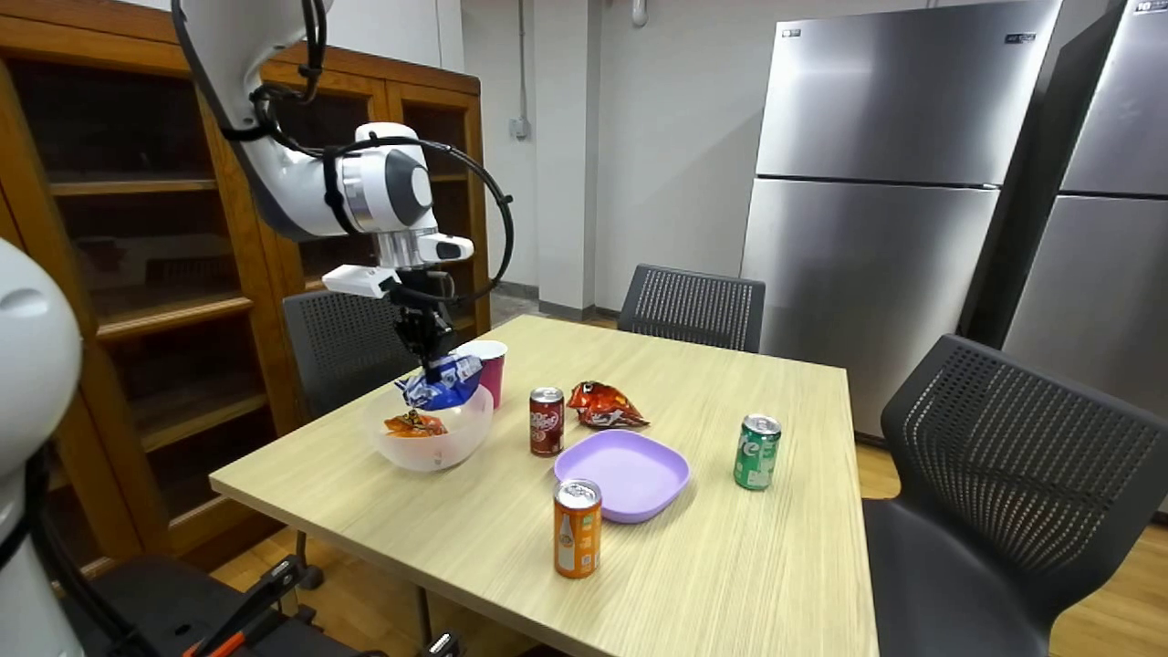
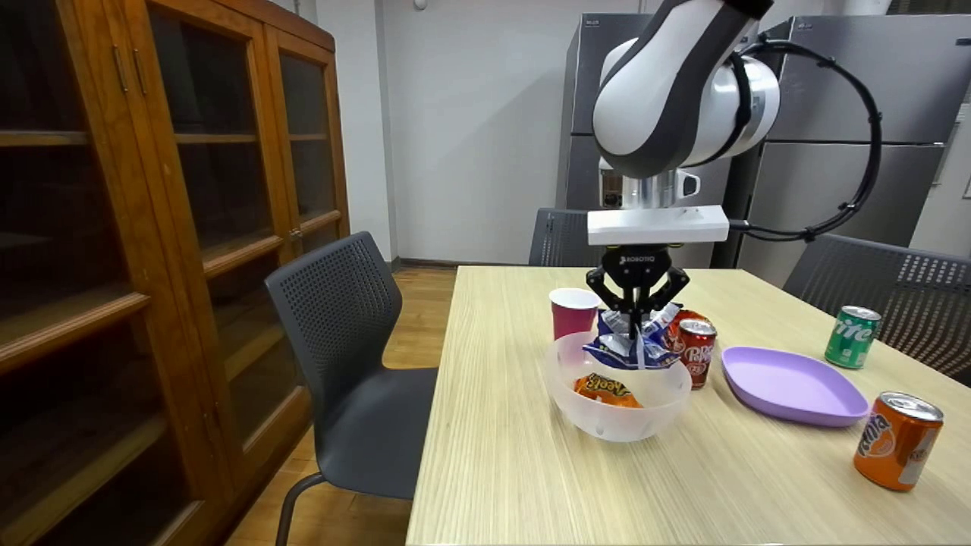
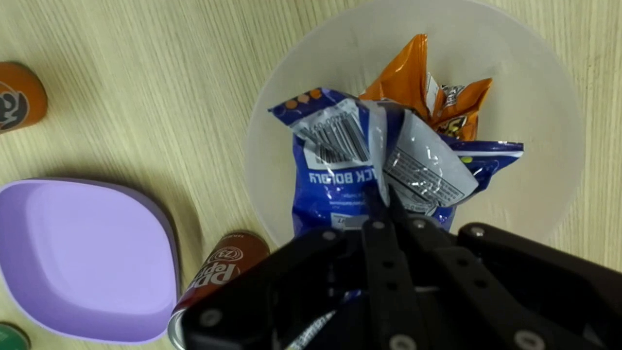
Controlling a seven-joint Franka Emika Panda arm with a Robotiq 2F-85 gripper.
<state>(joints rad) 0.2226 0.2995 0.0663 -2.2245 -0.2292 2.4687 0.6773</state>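
Blue foil shines on a crinkled snack bag (image 3: pixel 330 199) hanging over the mouth of the bowl (image 2: pixel 616 426). Pointing straight down above the bowl, the gripper (image 2: pixel 636 327) pinches a fold of that bag between its fingertips. Whether the bag touches the bowl's rim cannot be told. Inside the bowl, partly covered by the held bag in the wrist view, lies an orange bag (image 2: pixel 607 389). Just beside the bowl stand a magenta cup (image 2: pixel 573 318) with a white rim and an upright dark red can (image 1: pixel 547 424). That can stands between the bowl and a purple plate (image 1: pixel 625 474). A red bag (image 1: pixel 604 406) lies past the dark red can from the bowl in an exterior view. Well apart from the bowl, an orange can (image 1: pixel 577 538) and a green can (image 1: pixel 757 452) stand upright. Under the bowl spreads a pale wood-grained table (image 1: pixel 712 584).
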